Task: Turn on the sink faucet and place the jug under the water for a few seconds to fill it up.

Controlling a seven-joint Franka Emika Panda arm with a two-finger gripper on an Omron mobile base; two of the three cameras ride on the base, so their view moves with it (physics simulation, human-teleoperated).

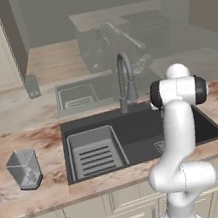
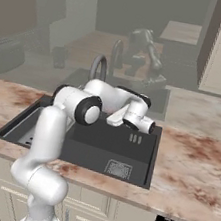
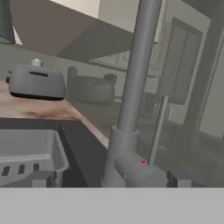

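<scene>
Faucet (image 1: 125, 80) stands at the back rim of the sink (image 1: 206, 132), spout arched over the basin; no water runs. Its thin lever (image 3: 157, 131) rises beside the base, close before the hand camera. The gripper (image 2: 142, 123) hangs near the faucet base, jaws spread wide and holding nothing. The jug (image 1: 24, 169) stands upright on the counter (image 1: 54, 189), well left of the sink, apart from the ribbed rack (image 1: 95, 151). Judgement: the tap-opening step is in hand. The next move calls for closing in on the lever and pushing it over; fetching the jug follows.
</scene>
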